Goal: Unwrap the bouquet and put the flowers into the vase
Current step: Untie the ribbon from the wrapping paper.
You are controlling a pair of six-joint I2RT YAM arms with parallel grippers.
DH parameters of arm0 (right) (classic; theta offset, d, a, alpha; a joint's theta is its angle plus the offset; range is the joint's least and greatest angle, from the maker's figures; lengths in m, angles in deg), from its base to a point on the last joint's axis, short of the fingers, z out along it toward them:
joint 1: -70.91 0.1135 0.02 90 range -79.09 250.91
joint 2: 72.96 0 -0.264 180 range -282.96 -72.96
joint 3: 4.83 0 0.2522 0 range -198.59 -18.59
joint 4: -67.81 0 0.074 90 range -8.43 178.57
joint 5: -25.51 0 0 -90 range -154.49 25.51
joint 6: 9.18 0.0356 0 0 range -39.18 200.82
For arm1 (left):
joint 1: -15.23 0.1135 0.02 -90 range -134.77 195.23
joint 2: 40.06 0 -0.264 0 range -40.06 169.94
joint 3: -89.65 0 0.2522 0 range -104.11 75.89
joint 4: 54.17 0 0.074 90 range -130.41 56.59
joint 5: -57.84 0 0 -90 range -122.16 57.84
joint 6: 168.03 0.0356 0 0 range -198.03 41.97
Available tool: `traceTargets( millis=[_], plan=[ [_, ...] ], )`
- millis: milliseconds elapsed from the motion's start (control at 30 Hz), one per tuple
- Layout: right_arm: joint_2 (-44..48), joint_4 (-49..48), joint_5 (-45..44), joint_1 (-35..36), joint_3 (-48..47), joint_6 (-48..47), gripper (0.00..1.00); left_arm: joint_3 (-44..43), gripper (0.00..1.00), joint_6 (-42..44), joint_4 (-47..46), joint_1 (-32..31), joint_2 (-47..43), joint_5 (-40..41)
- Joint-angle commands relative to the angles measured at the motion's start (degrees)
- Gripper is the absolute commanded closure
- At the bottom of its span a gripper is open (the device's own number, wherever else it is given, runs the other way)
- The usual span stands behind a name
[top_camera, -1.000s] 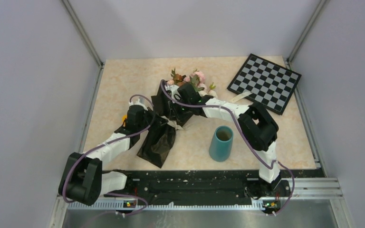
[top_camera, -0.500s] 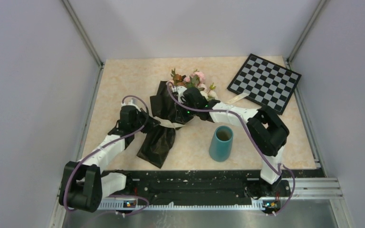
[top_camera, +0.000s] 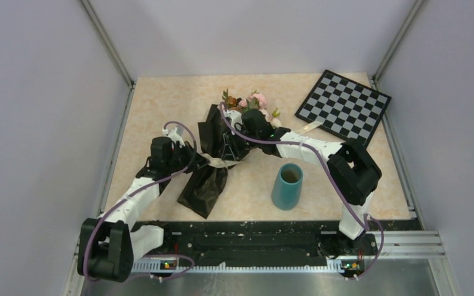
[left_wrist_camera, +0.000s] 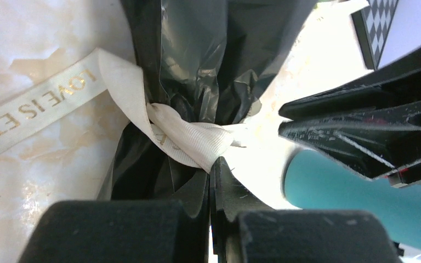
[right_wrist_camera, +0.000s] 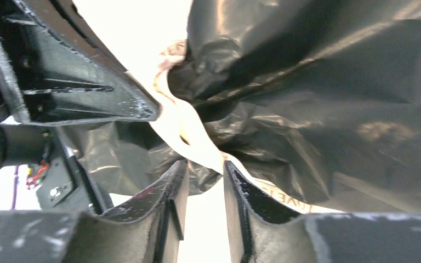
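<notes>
The bouquet [top_camera: 213,161] lies mid-table in glossy black paper [left_wrist_camera: 197,60], with the flowers [top_camera: 247,102] sticking out at its far end. A cream ribbon [left_wrist_camera: 189,139] is knotted round its waist, and a lettered tail [left_wrist_camera: 38,107] runs off to the left. My left gripper [left_wrist_camera: 215,163] is shut on a loop of that ribbon at the knot. My right gripper [right_wrist_camera: 204,170] stands slightly open just beside the ribbon [right_wrist_camera: 194,129] and the paper [right_wrist_camera: 318,98], holding nothing. In the top view the left gripper [top_camera: 203,161] and right gripper [top_camera: 227,150] meet at the bouquet's waist. The teal vase [top_camera: 287,186] stands upright to the right.
A black-and-white checkerboard [top_camera: 344,106] lies at the back right, with a loose ribbon end [top_camera: 311,126] beside it. Grey walls close in the table on three sides. The arms' mounting rail [top_camera: 271,237] runs along the near edge.
My left arm has moved only a little with the ribbon in its jaws. My right gripper has gone from shut to slightly open, and its arm has risen a little.
</notes>
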Motion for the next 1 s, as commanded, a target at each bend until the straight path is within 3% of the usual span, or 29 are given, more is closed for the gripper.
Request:
traceTargets(
  millis=[0, 100, 333, 633, 967],
  plan=[
    [2.6, -3.1, 10.2, -0.3, -2.3, 0.0, 0.64, 1.6, 1.00, 4.5, -5.7, 0.3, -4.0, -4.3],
    [1.5, -2.9, 12.4, -0.3, -3.0, 0.0, 0.58, 2.6, 1.00, 4.9, -7.6, 0.3, -5.5, -5.1],
    [-0.3, -4.1, 13.1, -1.2, -3.5, 0.7, 0.53, 3.0, 1.00, 5.7, -8.0, 0.3, -6.5, -5.8],
    [-3.6, -4.5, 13.9, -1.7, -5.3, 0.4, 0.61, 3.3, 1.00, 6.2, -9.4, 0.3, -5.7, -7.5],
    [-5.8, -4.3, 14.4, -1.9, -7.0, -1.0, 0.62, 3.4, 1.00, 6.4, -9.6, 0.3, -5.5, -8.3]
  ],
)
